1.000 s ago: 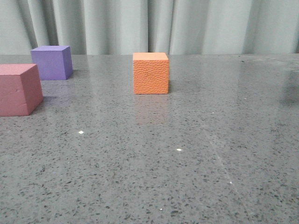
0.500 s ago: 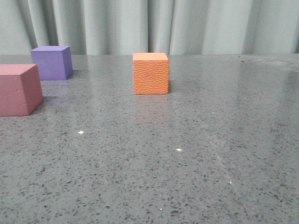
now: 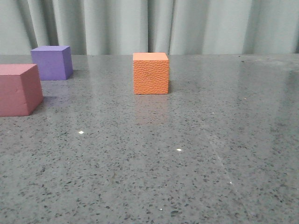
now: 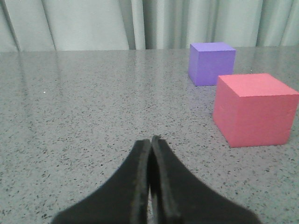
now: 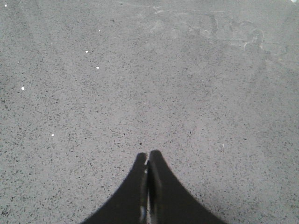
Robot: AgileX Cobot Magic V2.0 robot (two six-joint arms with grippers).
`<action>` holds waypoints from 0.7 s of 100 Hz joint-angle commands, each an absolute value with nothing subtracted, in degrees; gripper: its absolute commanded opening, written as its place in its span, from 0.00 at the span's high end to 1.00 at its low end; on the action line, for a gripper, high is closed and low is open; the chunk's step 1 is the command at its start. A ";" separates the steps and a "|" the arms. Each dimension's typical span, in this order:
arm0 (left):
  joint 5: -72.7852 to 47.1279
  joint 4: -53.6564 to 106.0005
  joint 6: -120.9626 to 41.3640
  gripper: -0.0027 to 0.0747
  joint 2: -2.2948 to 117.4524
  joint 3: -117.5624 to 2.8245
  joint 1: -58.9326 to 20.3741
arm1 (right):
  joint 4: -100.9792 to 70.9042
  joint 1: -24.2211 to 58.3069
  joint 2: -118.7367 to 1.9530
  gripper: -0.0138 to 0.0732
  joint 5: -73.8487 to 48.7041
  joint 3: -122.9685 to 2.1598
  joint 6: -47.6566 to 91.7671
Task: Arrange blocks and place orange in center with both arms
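The orange cube [image 3: 150, 73] stands square on the grey speckled table [image 3: 187, 154], towards its far edge near the curtain [image 3: 187, 25], with bare tabletop around it. Left of the orange cube, well apart, sit the purple cube [image 3: 52, 62] and, nearer the camera, the pink-red cube [image 3: 18, 89], cut by the frame edge. The left gripper [image 4: 150, 140] has its fingers pressed together, holding nothing, beside the pink-red cube. The right gripper [image 5: 147, 155] is likewise closed and empty over bare table.
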State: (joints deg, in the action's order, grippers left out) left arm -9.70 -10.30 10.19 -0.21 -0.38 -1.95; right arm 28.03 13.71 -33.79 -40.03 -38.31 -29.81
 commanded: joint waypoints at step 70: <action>-5.06 -9.94 10.29 0.99 -2.10 2.86 -1.85 | 19.85 12.80 -18.35 0.92 -22.80 -23.55 -22.60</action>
State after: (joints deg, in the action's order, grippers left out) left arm -9.70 -10.30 10.19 -0.21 -0.38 -1.95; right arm 21.95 13.62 -21.67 -28.73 -25.82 -25.14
